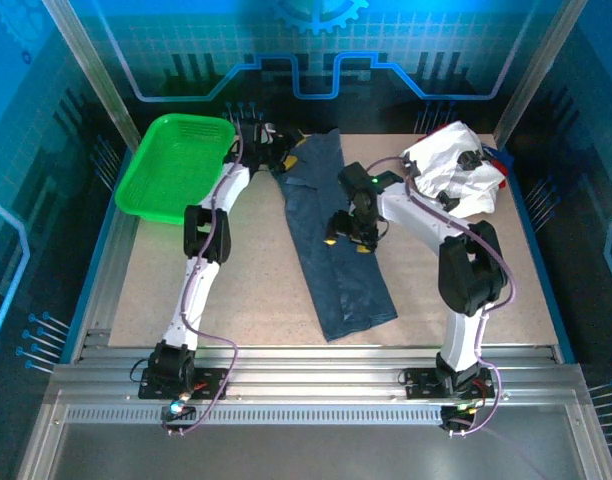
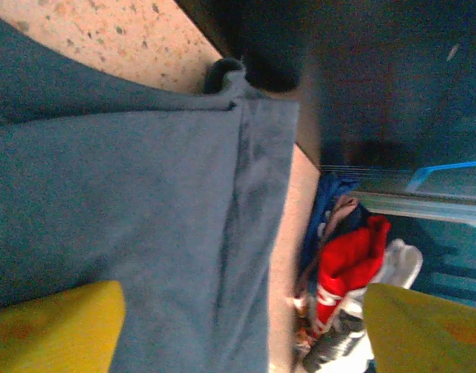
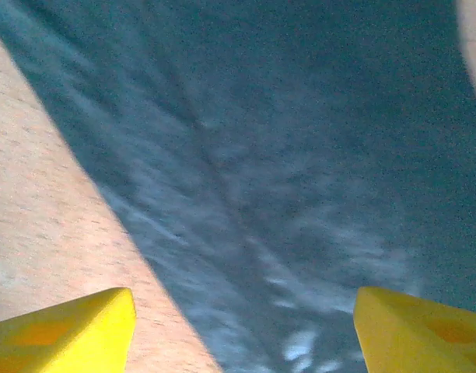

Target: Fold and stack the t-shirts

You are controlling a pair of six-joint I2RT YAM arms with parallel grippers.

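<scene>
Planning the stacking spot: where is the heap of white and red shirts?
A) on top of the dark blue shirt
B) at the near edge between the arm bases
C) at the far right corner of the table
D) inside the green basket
C: the top view shows the white and red shirts heaped at the far right, apart from the green basket at far left and the dark blue shirt down the middle.

Overhead camera looks down from behind; wrist cameras closely face the blue t-shirt (image 1: 341,262).
</scene>
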